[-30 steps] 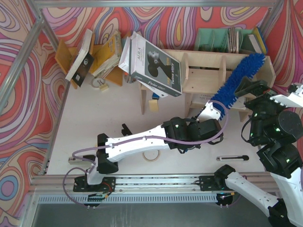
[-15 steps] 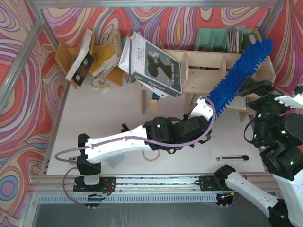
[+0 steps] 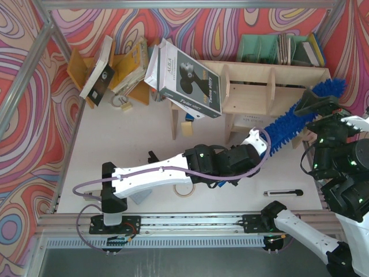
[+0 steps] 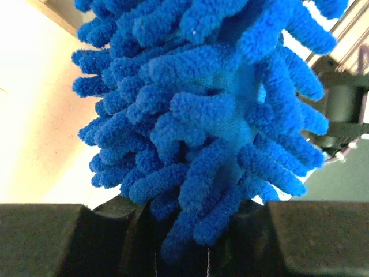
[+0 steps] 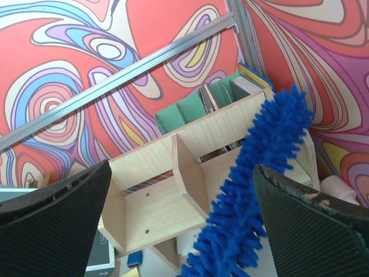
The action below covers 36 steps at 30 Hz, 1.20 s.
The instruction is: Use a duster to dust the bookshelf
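The duster (image 3: 295, 117) is a long fluffy blue strip that slants up to the right across the front of the bookshelf's right end, with its tip past the right upright. My left gripper (image 3: 259, 144) is shut on the duster's lower end; in the left wrist view the blue fluff (image 4: 213, 115) fills the frame above that gripper (image 4: 193, 231). The bookshelf (image 3: 271, 86) is pale plywood with upright dividers. My right gripper (image 3: 316, 109) hangs open beside the duster's upper part. In the right wrist view, it (image 5: 181, 173) frames the bookshelf (image 5: 155, 202) and the duster (image 5: 253, 190), holding nothing.
A large book (image 3: 184, 78) leans on the bookshelf's left end. An orange book rack (image 3: 124, 66) stands at the back left and a teal file organiser (image 3: 259, 49) behind the shelf. A tape roll (image 3: 184, 190) and a pen (image 3: 282, 193) lie near the front.
The duster's head rose toward the back wall, then swung down and right past the bookshelf's right end. The left arm shifted with it. The right gripper stayed open and drifted slightly.
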Each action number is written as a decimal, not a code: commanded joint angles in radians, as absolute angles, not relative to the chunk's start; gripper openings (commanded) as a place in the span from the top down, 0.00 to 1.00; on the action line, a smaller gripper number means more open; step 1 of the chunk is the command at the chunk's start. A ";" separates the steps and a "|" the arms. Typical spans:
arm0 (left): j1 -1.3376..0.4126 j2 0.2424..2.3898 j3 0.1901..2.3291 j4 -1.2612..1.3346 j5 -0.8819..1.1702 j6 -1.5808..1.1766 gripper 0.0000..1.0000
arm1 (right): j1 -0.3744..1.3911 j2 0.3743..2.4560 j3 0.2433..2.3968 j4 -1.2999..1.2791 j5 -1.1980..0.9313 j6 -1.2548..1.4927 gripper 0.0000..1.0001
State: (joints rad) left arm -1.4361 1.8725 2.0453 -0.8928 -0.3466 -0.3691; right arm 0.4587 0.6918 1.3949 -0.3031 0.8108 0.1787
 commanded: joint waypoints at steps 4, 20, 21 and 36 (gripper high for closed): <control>-1.442 1.782 1.835 -0.833 -0.326 -0.325 1.00 | 0.460 0.706 1.390 -0.257 0.811 0.153 0.01; -1.444 1.616 1.562 -0.752 -0.379 -0.348 1.00 | 0.460 0.714 1.376 -0.266 0.812 0.175 0.01; -1.444 1.592 1.547 -0.735 -0.387 -0.349 1.00 | 0.460 0.715 1.376 -0.266 0.811 0.175 0.01; -1.444 1.521 1.445 -0.652 -0.322 -0.291 1.00 | 0.461 0.712 1.369 -0.257 0.814 0.168 0.01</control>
